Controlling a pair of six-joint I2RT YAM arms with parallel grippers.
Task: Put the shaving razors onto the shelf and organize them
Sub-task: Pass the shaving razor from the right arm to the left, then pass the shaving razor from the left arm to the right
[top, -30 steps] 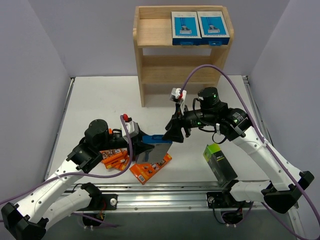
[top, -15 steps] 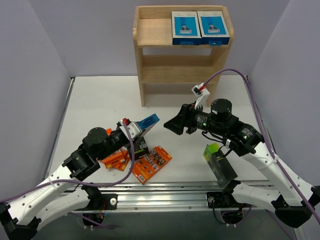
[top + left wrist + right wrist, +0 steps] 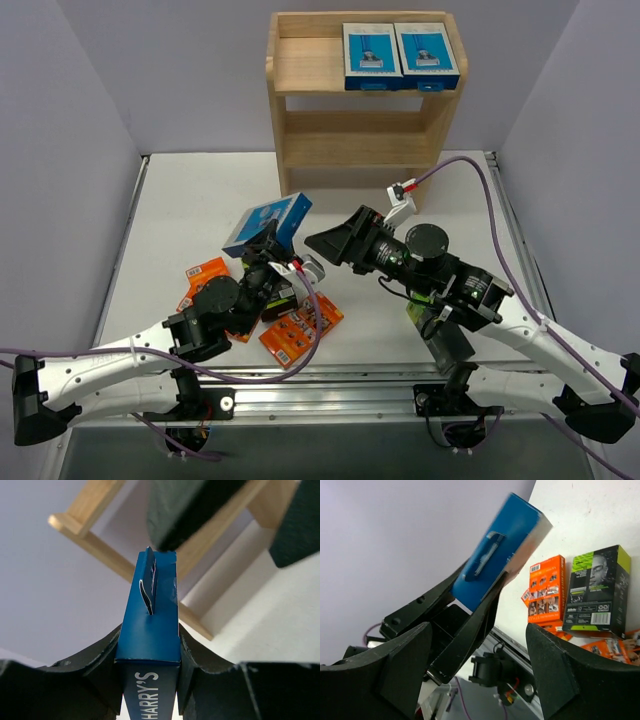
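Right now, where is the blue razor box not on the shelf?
Top view, left of centre: the blue box is in the jaws of the left gripper, in front of the shelf.

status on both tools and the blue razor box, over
Left tool shut on blue razor box, held up off the table. Right tool open, empty. Right tool sits close ahead, between box and shelf.

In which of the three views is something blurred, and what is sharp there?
Top external view: even light, everything sharp. Left wrist view: the print on the blue box is crisp, the shelf behind it a little soft. Right wrist view: the blue box looks slightly smeared, the black-and-green box is sharp.
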